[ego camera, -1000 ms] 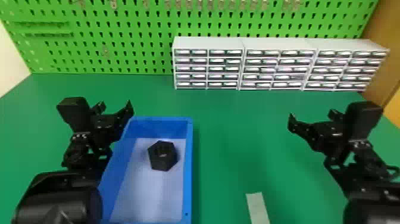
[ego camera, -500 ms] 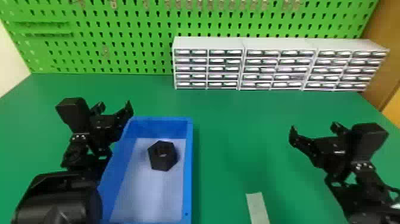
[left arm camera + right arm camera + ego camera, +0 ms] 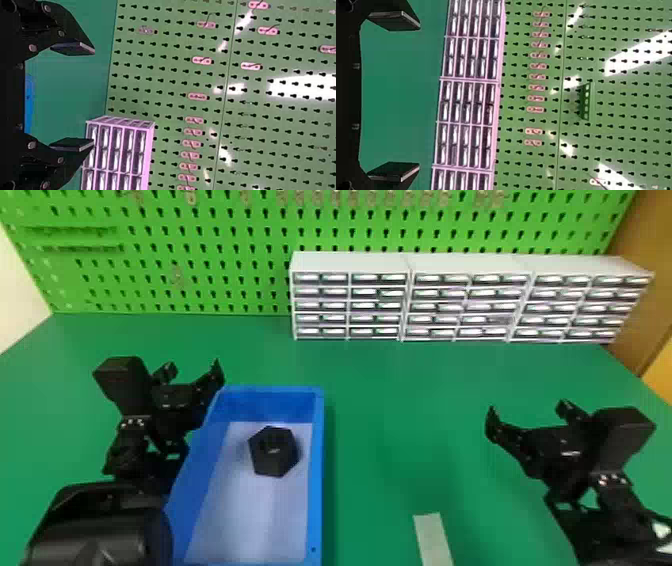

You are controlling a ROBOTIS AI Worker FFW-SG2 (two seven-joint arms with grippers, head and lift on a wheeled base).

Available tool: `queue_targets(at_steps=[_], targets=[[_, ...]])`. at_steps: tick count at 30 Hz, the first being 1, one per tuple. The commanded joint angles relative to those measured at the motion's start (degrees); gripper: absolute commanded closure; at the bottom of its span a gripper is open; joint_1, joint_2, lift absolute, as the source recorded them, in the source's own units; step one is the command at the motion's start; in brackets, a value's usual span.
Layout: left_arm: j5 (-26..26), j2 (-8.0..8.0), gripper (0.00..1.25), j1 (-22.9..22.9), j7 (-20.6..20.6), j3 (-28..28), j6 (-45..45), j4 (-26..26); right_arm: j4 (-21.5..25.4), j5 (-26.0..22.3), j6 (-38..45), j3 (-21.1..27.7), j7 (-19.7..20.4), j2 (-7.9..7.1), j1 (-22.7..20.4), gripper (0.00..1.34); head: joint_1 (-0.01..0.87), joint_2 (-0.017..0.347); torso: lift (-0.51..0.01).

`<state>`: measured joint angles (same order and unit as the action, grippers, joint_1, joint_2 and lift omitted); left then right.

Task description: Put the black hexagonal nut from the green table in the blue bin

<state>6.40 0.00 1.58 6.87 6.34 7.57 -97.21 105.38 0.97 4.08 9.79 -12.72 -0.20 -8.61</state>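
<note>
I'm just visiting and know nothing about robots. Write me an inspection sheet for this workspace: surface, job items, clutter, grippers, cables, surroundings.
Surface: green table, smooth and matte-looking.
Job's things: black hexagonal nut lies inside the blue bin, towards its far end.
Clutter: one pale strip on the table, right of the bin.
Grippers: left gripper open, by the bin's left side; right gripper open, farther right; both hold nothing.
Cables: nothing seen.
Surroundings: green pegboard behind; white drawer cabinets before it.
</note>
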Motion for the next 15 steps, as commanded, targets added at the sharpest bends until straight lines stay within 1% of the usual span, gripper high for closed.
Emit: queue_targets(at_steps=[1,10,15], targets=[[-0.08,-0.15,0.44,0.00,-0.02,-0.19,-0.01,0.00,0.00,0.00,-0.04,-0.29,-0.02,-0.23,0.17,0.07,0.686,0.051,-0.097],[-0.43,-0.15,0.44,0.09,-0.02,-0.46,-0.01,0.09,0.00,-0.18,-0.04,-0.73,0.06,-0.76,1.05,0.07,0.686,0.051,-0.097],[-0.52,-0.15,0.44,0.18,-0.02,-0.46,-0.01,0.09,0.00,-0.26,-0.04,-0.82,-0.02,-0.76,1.40,0.07,0.686,0.051,-0.097]])
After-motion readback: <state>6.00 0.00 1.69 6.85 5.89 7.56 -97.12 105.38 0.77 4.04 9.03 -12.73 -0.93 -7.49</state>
